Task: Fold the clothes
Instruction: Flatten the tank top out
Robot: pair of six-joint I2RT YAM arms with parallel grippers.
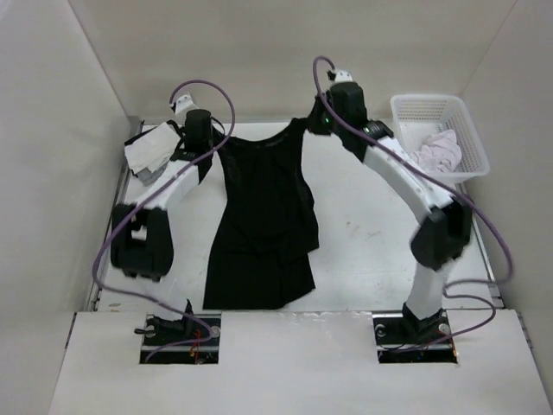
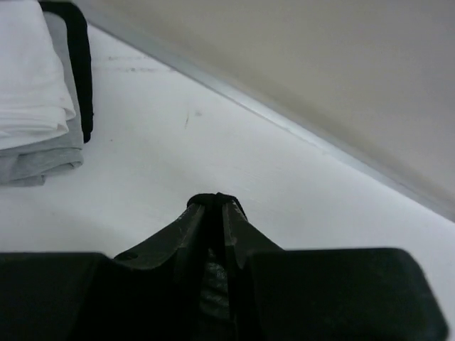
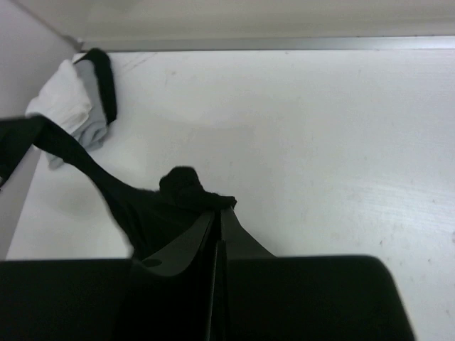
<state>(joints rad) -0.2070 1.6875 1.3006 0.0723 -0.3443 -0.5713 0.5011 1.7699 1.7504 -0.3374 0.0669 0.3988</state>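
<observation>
The clothes (image 1: 259,225), a black sleeveless garment, lie lengthwise down the middle of the table, hem towards the arms. The top edge is stretched between both grippers at the far end. My left gripper (image 1: 213,149) holds the left shoulder. In the left wrist view its jaws (image 2: 215,200) stand nearly together, with black fabric pinched at the tips and showing in the slit between them. My right gripper (image 1: 313,123) holds the right shoulder. In the right wrist view it (image 3: 219,207) is shut on a bunched lump of the clothes (image 3: 186,190), and a taut strap runs off to the left.
A stack of white and grey cloths (image 1: 151,151) (image 2: 35,106) (image 3: 71,106) sits at the far left corner, close to the left gripper. A white plastic basket (image 1: 467,130) with a pale garment (image 1: 436,151) stands at the far right. Walls close in the back and sides.
</observation>
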